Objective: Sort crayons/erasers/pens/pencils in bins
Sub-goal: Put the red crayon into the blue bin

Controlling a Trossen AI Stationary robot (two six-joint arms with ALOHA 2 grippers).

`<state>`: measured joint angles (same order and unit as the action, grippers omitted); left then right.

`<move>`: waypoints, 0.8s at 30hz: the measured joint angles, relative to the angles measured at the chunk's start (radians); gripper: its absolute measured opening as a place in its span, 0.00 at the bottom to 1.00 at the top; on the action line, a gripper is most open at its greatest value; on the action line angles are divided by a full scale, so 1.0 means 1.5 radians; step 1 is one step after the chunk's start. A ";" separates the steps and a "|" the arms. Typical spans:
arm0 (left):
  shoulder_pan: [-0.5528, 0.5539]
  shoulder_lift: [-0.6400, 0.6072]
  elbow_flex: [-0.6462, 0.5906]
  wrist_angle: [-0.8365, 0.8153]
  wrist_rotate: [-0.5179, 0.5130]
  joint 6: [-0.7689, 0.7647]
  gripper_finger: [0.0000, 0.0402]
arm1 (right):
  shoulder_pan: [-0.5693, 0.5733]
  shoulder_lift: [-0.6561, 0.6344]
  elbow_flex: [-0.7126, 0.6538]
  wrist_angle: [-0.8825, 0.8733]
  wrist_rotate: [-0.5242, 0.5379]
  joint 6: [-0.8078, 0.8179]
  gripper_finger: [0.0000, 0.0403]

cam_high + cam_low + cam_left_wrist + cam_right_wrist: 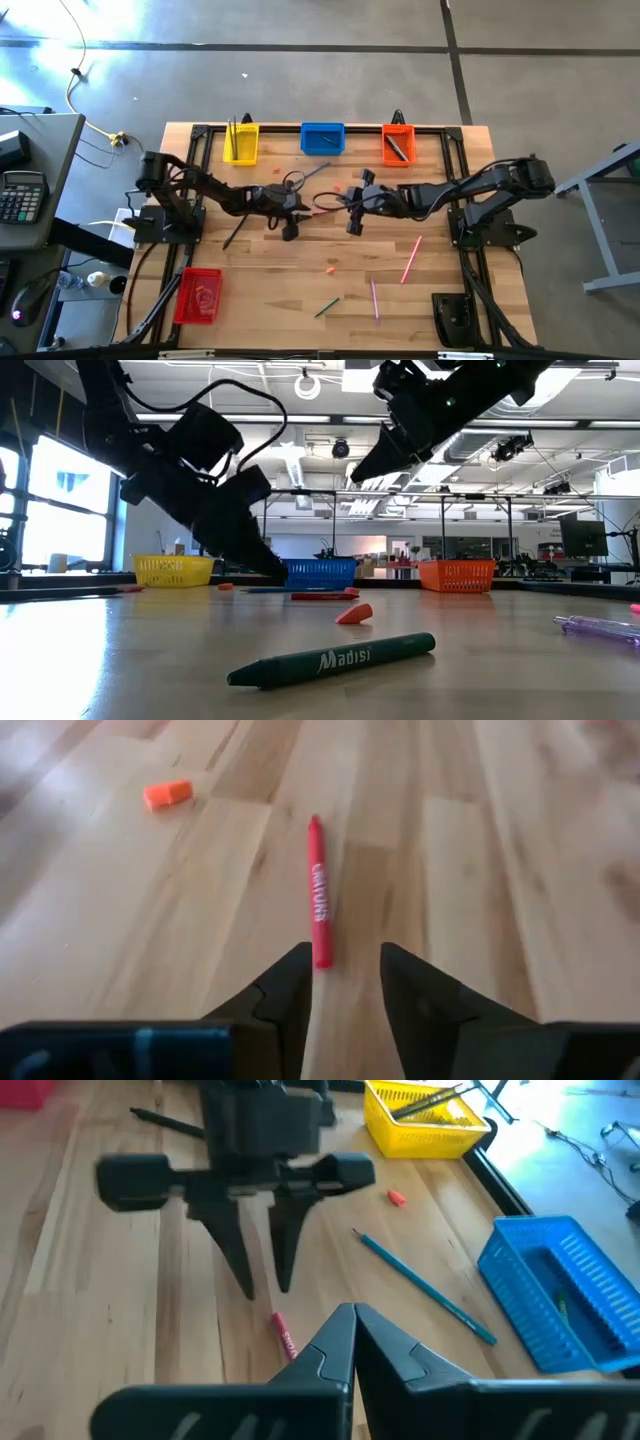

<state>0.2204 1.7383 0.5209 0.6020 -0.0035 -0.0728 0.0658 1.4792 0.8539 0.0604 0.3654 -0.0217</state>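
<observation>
1. Near the table's middle, in front of the blue bin (pixel 322 138), the left gripper (pixel 345 982) stands with its fingers spread apart, low over the wood.
2. A red crayon (pixel 318 890) lies flat on the table just ahead of those fingertips, its near end in line with the gap; whether it touches a finger I cannot tell.
3. The crayon is short and bright red with pale lettering along its side; in the right wrist view most of it is hidden behind the right gripper (pixel 353 1320), whose fingers are pressed together and hold nothing.
4. The right gripper hovers just beside the left one, on the side toward the orange bin (pixel 398 143).
5. From the blue bin, a small orange-red eraser (pixel 167 794) lies near the crayon, apart from it.
6. A teal pencil (pixel 424 1287) lies on the wood between the blue bin and the left gripper.
7. The yellow bin (pixel 427 1120) holds long thin sticks, hard to sort out.
8. A green crayon (pixel 332 659) lies far from the blue bin, near the front edge.
</observation>
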 joint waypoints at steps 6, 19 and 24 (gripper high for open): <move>-0.001 0.077 0.037 0.014 -0.034 -0.002 0.30 | 0.000 0.000 0.000 0.000 -0.001 -0.012 0.00; 0.002 0.104 0.055 0.008 -0.035 0.016 0.18 | 0.000 -0.001 0.000 -0.010 -0.001 -0.030 0.00; 0.003 0.104 0.054 0.002 -0.018 0.036 0.04 | 0.000 -0.001 0.000 -0.010 -0.001 -0.033 0.00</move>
<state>0.2241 1.8942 0.6022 0.6055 -0.0303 -0.0184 0.0654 1.4784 0.8539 0.0448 0.3637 -0.0715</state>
